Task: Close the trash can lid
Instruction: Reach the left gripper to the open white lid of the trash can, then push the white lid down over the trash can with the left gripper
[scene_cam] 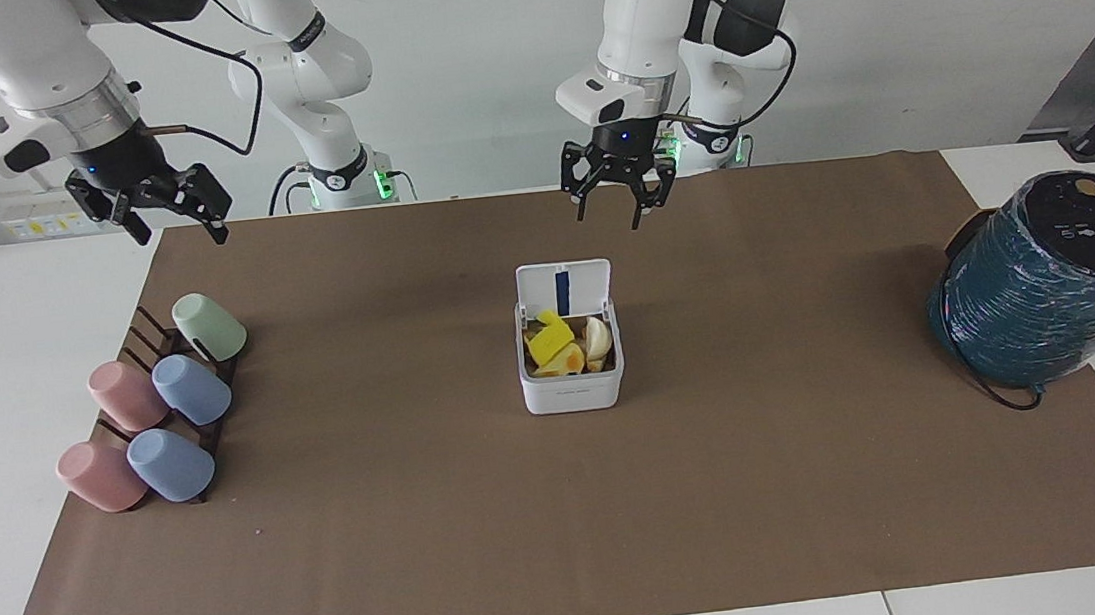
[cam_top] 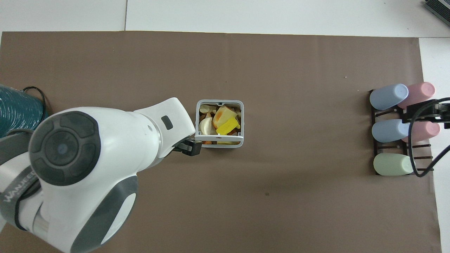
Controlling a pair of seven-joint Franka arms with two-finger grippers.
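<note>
The left gripper [scene_cam: 614,207] hung with fingers spread, empty, above the mat just on the robots' side of the lid [scene_cam: 564,289]. The lid stood upright, blue strip showing. The trash can [scene_cam: 573,391] sat mid-table, open, full of food scraps. The right gripper [scene_cam: 169,215] waited, fingers apart, above the table corner near the cup rack [scene_cam: 149,346]

I see a brown paper mat [scene_cam: 489,534] over the white table [scene_cam: 4,400]. At the right arm's end, a dark rack [scene_cam: 144,331] w/ five tipped cups: green [scene_cam: 210,327], two pink [scene_cam: 126,395], two blue [scene_cam: 191,389]. At the left arm's end, a teal-wrapped cylinder [scene_cam: 1030,311], black top, tilted, w/ a black cable at its base.
</note>
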